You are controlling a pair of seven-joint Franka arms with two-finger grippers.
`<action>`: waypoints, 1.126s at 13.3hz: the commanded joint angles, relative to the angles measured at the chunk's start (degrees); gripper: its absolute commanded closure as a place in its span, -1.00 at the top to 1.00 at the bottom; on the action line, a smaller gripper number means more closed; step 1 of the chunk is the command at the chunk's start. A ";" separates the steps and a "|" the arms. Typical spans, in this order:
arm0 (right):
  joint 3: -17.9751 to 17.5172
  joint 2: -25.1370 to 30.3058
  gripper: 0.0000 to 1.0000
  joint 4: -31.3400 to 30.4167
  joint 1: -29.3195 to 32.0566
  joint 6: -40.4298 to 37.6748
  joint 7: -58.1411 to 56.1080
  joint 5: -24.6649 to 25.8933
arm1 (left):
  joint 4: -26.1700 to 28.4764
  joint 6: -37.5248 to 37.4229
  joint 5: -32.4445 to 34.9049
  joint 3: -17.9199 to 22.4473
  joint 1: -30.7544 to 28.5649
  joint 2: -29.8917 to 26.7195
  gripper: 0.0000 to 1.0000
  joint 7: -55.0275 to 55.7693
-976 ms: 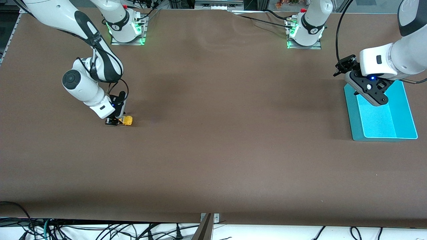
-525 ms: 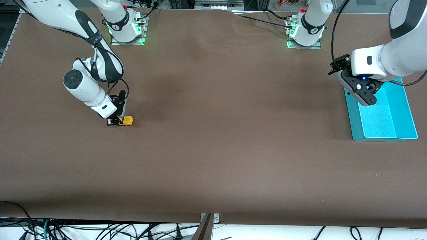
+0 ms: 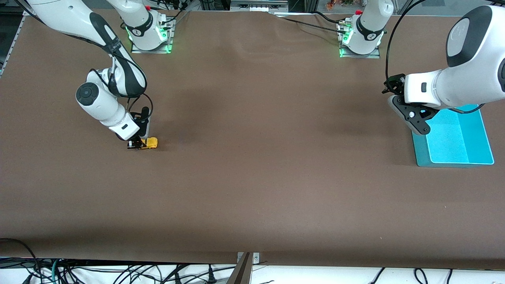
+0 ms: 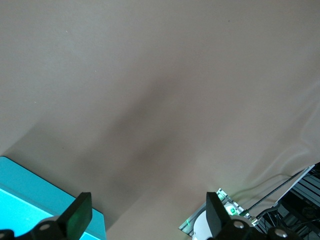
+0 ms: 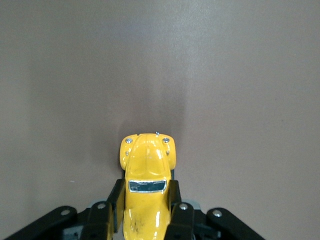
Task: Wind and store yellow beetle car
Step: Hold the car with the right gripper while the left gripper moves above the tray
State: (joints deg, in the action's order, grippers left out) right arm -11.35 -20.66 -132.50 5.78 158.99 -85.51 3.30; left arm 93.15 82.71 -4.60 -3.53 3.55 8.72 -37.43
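We see the yellow beetle car (image 3: 150, 142) on the brown table (image 3: 252, 177) toward the right arm's end, clamped at its rear between the fingers (image 5: 176, 202) of the right gripper (image 3: 138, 144), its nose poking out past the fingertips. The left gripper (image 3: 419, 125) hangs with jaws spread wide and empty, over the edge of the turquoise bin (image 3: 453, 138) at the left arm's end, well apart from the car.

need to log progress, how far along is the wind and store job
Early stage. Done: the right gripper has shut on the yellow beetle car, which sits on the table. Left: winding, then storing it; the blue bin holds nothing. The open left gripper hangs over the bin's edge.
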 commanded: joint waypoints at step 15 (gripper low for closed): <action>0.10 -10.36 -0.91 4.00 18.20 3.00 -19.42 0.66 | 5.64 2.90 3.02 -0.16 -0.74 -0.37 1.00 -7.74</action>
State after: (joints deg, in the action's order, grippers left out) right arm -12.15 -22.08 -130.79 19.59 159.39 -100.35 3.00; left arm 97.64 84.30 -3.46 -3.41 3.06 8.88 -43.50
